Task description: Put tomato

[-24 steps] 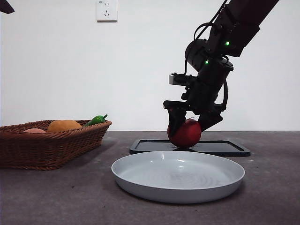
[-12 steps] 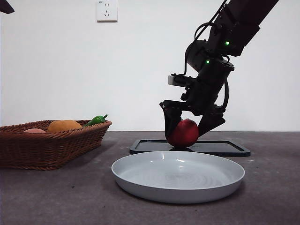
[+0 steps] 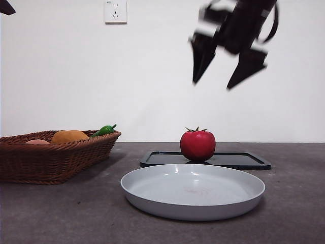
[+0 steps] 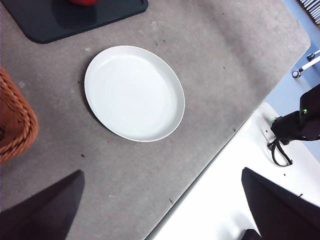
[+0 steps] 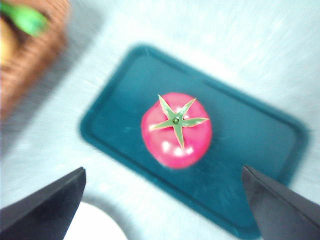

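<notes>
The red tomato (image 3: 197,145) with its green stem stands upright on the black tray (image 3: 244,160), with nothing touching it. High above it in the front view my right gripper (image 3: 212,84) hangs blurred, open, nothing between its jaws. The right wrist view looks straight down on the tomato (image 5: 176,130), which sits near the middle of the tray (image 5: 250,150). My left gripper (image 4: 162,171) is open and holds nothing, above the table's near edge. In the front view it shows only as a black tip (image 3: 6,7).
A white plate (image 3: 193,190) lies in front of the tray, nearer the camera. At the left, a wicker basket (image 3: 51,157) holds a round orange fruit (image 3: 69,135) and a green pepper (image 3: 105,130). The left wrist view shows the table's edge (image 4: 210,165).
The right gripper opened off the tomato and rose quickly, well above it. The tomato stays on the tray. The left arm has not moved.
</notes>
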Action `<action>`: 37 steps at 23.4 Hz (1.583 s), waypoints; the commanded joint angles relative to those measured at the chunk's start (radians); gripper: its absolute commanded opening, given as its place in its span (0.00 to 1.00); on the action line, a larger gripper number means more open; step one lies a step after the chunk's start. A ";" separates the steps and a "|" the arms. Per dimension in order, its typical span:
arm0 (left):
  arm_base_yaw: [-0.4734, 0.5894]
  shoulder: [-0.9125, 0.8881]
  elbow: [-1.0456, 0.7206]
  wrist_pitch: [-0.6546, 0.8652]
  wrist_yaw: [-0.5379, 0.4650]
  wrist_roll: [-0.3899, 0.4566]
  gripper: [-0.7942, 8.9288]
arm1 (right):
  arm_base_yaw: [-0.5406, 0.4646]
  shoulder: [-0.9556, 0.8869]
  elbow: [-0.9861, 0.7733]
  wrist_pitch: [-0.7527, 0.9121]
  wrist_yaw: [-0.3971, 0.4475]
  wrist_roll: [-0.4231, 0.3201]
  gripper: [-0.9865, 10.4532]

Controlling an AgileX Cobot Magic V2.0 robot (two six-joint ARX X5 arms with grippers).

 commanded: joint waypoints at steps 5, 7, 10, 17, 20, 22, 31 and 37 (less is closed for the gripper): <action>-0.003 0.009 0.019 0.010 0.006 0.012 0.59 | 0.004 -0.258 0.024 -0.210 -0.002 -0.005 0.52; -0.003 0.009 0.020 0.010 0.006 0.012 0.59 | 0.005 -0.330 0.022 -0.261 -0.002 -0.005 0.52; -0.003 0.009 0.020 0.010 0.006 0.012 0.59 | 0.015 -0.441 -0.001 -0.306 -0.035 -0.005 0.52; -0.003 0.009 0.019 0.010 0.006 0.012 0.59 | 0.085 -0.766 -0.351 -0.287 -0.093 0.005 0.52; -0.003 0.009 0.020 0.010 0.006 0.012 0.59 | 0.107 -0.883 -0.503 -0.275 -0.170 0.017 0.52; -0.003 0.009 0.020 0.010 0.006 0.012 0.59 | 0.112 -0.940 -0.575 -0.274 -0.193 0.021 0.52; -0.003 0.009 0.020 0.010 0.006 0.012 0.59 | 0.112 -1.038 -0.637 -0.215 -0.196 0.023 0.51; -0.003 0.009 0.020 0.010 0.006 0.012 0.58 | 0.112 -1.037 -0.637 -0.216 -0.196 0.023 0.48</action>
